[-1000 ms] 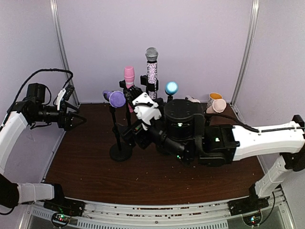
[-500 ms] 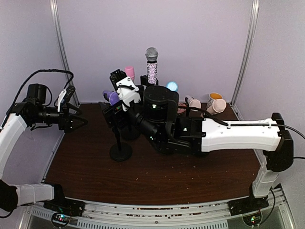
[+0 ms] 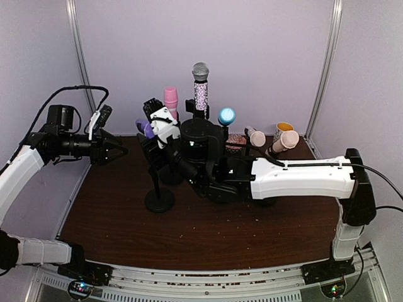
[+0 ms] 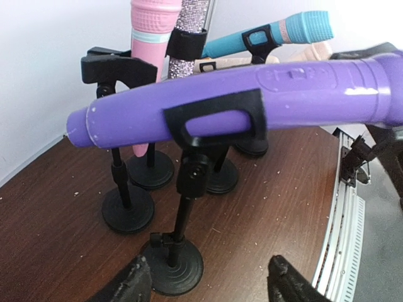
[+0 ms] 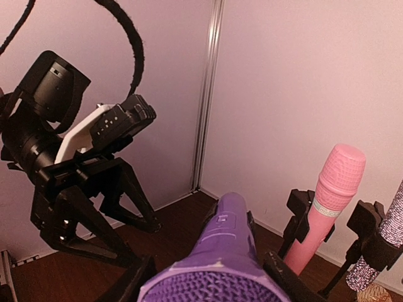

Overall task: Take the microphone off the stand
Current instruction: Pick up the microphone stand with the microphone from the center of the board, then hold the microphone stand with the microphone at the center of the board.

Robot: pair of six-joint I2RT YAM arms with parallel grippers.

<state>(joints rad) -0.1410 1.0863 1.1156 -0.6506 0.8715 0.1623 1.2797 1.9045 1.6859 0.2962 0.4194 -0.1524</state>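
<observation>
The purple microphone [image 4: 252,100] lies level in the black clip [image 4: 214,119] of its stand [image 4: 173,267]. In the top view the microphone [image 3: 145,128] is mostly hidden behind my right wrist, and the stand base [image 3: 159,200] shows below it. My right gripper [image 5: 211,283] is open, with one finger on each side of the microphone's mesh head [image 5: 214,292]. It also shows in the top view [image 3: 153,139]. My left gripper [image 3: 118,151] is open and empty, left of the stand and pointing at it. In the left wrist view it [image 4: 208,286] hangs over the stand base.
Behind stand more microphones on black stands: a pink one [image 3: 170,100], a glittery silver one [image 3: 201,88], a blue one [image 3: 226,116] and peach ones [image 3: 286,139] at the back right. Their round bases [image 4: 128,209] crowd the table behind the purple one's stand.
My right arm has swung left and back, bringing its open gripper around the purple microphone's head. My left gripper has moved right, closer to the stand.
</observation>
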